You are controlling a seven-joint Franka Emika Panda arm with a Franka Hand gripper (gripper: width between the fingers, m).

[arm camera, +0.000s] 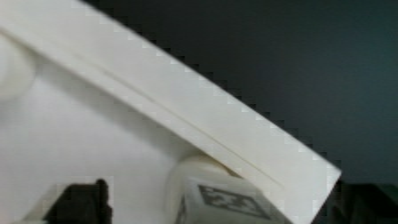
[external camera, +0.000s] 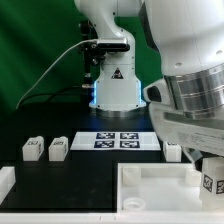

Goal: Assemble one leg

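Observation:
My gripper (external camera: 208, 172) is at the exterior view's right, over the right end of the large white tabletop (external camera: 150, 190), and is open around a leg (external camera: 212, 185) with a tag facing the camera. In the wrist view the leg (arm camera: 224, 194) shows its tag between my fingers (arm camera: 82, 201), close against the tabletop's raised rim (arm camera: 196, 95), which runs slantwise across the picture. Two more legs (external camera: 32, 148) (external camera: 58, 148) stand side by side at the exterior view's left, and a third (external camera: 172, 151) stands right of the middle.
The marker board (external camera: 118, 140) lies in the middle, in front of the robot's base (external camera: 112, 85). A white bracket piece (external camera: 5, 182) sits at the exterior view's left edge. My arm fills the upper right of the exterior view.

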